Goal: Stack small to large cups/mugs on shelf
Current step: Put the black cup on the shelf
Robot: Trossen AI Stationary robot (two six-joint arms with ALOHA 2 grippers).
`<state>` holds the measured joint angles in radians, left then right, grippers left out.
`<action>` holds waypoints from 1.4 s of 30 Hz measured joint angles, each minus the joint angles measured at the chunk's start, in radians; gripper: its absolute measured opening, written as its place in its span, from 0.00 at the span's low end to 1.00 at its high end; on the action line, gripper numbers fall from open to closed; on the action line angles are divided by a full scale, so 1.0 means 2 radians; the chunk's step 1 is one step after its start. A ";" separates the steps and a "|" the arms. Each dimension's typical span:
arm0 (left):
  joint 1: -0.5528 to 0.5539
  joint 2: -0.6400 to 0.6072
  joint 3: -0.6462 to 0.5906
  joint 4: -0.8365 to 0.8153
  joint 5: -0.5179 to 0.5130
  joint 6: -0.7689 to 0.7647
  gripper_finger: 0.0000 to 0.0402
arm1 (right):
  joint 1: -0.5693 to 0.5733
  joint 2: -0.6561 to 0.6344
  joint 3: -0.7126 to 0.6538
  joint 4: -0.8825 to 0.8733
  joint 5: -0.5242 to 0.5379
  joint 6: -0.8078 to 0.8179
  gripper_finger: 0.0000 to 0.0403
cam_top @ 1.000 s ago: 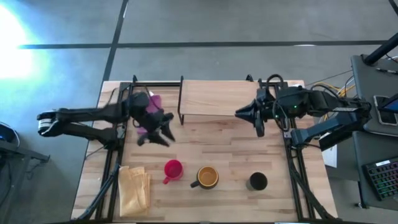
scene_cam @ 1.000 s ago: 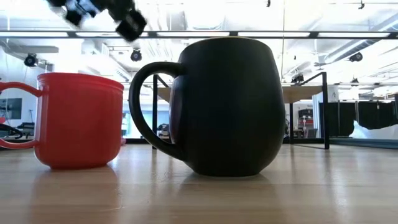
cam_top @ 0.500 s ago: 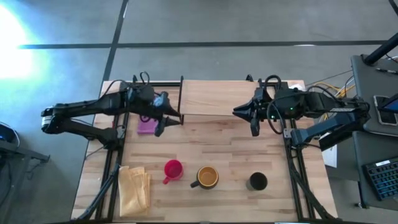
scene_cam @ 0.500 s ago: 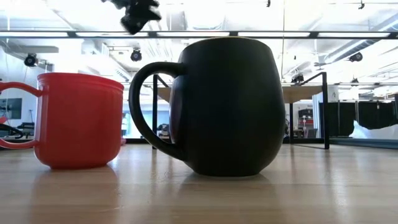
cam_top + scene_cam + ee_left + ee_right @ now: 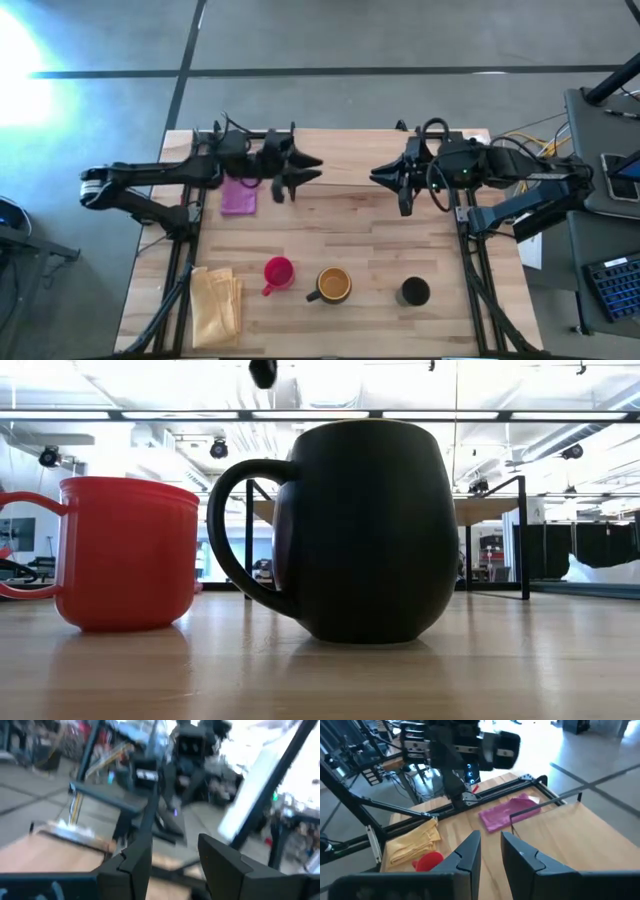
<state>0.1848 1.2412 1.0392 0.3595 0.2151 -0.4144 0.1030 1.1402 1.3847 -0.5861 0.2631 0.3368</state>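
Note:
A red mug (image 5: pixel 278 272), a dark mug with an orange inside (image 5: pixel 333 285) and a plain black cup (image 5: pixel 414 291) stand upright in a row near the table's near edge. The low view shows the red mug (image 5: pixel 128 555) and the dark mug (image 5: pixel 355 530) close up. The light-wood shelf (image 5: pixel 350 157) stands on black legs at the far edge. My left gripper (image 5: pixel 305 170) hovers open over the shelf's left end. My right gripper (image 5: pixel 380 180) hangs open, with a narrow gap, above the table by the shelf's right part. Neither holds anything.
A pink cloth (image 5: pixel 238 197) lies left of the shelf and a folded yellow cloth (image 5: pixel 216 305) lies at the near left corner. Black frame rails run along both sides of the table. Bare wood lies between the shelf and the row of mugs.
My left gripper has swung from above the pink cloth toward the table's right and far edge, ending over the shelf's left end. In the low view it has risen almost out of the picture's top. The mugs have kept their places.

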 joint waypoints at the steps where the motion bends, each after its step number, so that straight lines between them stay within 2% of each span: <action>1: 0.000 0.009 0.003 0.008 -0.005 -0.013 0.36 | 0.000 -0.001 0.001 0.000 0.000 -0.007 0.17; 5: 0.000 0.024 0.015 -0.057 -0.012 -0.029 0.36 | -0.003 -0.003 0.006 -0.011 0.000 -0.021 0.18; 8: -0.009 0.008 0.023 -0.144 -0.055 0.010 0.36 | -0.010 -0.003 0.011 -0.045 0.000 -0.017 0.22; 12: -0.027 -0.041 0.032 -0.263 -0.128 0.081 0.36 | -0.023 -0.003 0.024 -0.106 0.000 -0.004 0.30; 15: -0.037 -0.080 0.031 -0.336 -0.140 0.076 0.36 | -0.030 -0.003 0.036 -0.151 0.000 0.015 0.36; 18: -0.051 -0.112 0.021 -0.398 -0.143 0.051 0.36 | -0.031 -0.004 0.042 -0.239 -0.001 0.067 0.40; 22: -0.075 -0.141 0.008 -0.463 -0.168 0.040 0.36 | -0.018 -0.001 0.042 -0.371 -0.013 0.179 0.43; 28: -0.089 -0.176 -0.030 -0.468 -0.177 0.040 0.36 | 0.063 0.014 0.040 -0.489 -0.068 0.345 0.43; 37: -0.089 -0.223 -0.086 -0.470 -0.162 0.053 0.36 | 0.259 0.083 0.040 -0.486 -0.082 0.608 0.43; 42: -0.089 -0.239 -0.096 -0.469 -0.160 0.075 0.36 | 0.315 0.138 0.040 -0.486 -0.081 0.718 0.43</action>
<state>0.0063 0.7626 0.8473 -0.5793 -0.1058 -0.2641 0.7328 1.4153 1.4638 -1.5590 0.1017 1.7736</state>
